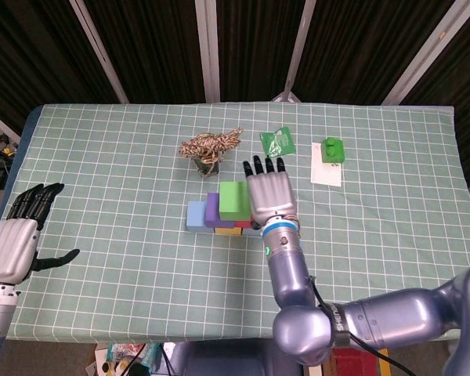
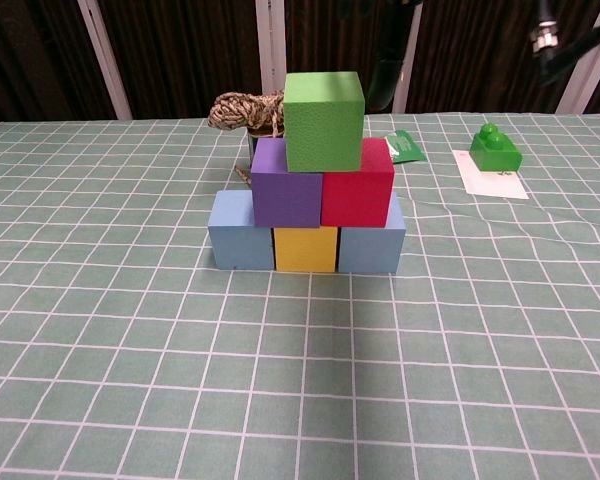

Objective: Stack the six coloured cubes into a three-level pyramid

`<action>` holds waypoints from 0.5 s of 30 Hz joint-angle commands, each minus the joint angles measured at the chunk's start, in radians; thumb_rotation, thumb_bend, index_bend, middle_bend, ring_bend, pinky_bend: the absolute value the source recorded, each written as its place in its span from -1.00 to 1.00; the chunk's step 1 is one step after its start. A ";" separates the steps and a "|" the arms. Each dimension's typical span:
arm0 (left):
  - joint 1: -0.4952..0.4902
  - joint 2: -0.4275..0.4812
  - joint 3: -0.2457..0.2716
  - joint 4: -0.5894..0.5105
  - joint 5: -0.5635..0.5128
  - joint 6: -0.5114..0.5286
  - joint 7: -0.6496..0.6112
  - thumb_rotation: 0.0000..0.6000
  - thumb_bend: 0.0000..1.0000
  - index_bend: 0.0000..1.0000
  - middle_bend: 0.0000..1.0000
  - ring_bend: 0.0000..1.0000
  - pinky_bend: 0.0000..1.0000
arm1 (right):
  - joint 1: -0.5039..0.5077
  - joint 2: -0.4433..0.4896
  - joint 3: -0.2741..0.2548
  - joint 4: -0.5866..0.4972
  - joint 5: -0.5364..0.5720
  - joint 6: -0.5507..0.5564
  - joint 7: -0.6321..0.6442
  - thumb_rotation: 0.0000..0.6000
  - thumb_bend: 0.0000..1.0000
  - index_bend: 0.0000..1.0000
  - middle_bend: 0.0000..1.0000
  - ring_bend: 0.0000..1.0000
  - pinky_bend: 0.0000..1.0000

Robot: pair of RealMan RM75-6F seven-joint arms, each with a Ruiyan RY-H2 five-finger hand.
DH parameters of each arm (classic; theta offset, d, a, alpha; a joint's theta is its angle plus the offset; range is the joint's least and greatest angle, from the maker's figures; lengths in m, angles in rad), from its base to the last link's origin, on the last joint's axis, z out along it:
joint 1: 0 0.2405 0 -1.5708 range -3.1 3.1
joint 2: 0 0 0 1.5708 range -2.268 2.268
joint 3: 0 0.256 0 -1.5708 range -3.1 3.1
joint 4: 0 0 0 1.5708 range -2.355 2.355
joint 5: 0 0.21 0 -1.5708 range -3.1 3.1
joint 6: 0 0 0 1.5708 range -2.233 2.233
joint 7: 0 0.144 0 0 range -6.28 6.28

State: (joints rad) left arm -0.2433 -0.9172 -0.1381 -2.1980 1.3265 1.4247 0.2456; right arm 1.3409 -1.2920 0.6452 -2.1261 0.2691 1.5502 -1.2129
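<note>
Six cubes stacked as 3-level pyramid, approx. table centre.

Btm row, L to R in chest view: light blue cube (image 2: 242,231), yellow cube (image 2: 305,249), second light blue cube (image 2: 372,246); faces touching, all upright.

Mid row: purple cube (image 2: 286,186) and red cube (image 2: 358,190), side by side, touching, each over a seam of the btm row.

Top: green cube (image 2: 324,121), upright, resting across the purple/red seam, front face slightly fwd of purple. No hand in contact.
</note>
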 commanded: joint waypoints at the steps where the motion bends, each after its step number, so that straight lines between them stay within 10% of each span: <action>1: 0.001 -0.005 0.000 0.007 0.001 0.004 0.004 1.00 -0.71 -1.00 -0.89 -1.00 -1.00 | -0.105 0.108 -0.047 -0.086 -0.076 0.017 0.047 1.00 -0.64 -1.00 -1.00 -1.00 -1.00; 15: 0.004 -0.124 0.005 0.161 0.026 0.036 0.012 1.00 -0.71 -1.00 -0.94 -1.00 -1.00 | -0.663 0.375 -0.350 -0.103 -0.693 -0.173 0.575 1.00 -0.64 -1.00 -1.00 -1.00 -1.00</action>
State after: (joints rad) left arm -0.2416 -1.0143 -0.1366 -2.0705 1.3483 1.4543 0.2612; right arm 0.8268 -0.9751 0.3967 -2.2532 -0.2585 1.4457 -0.7993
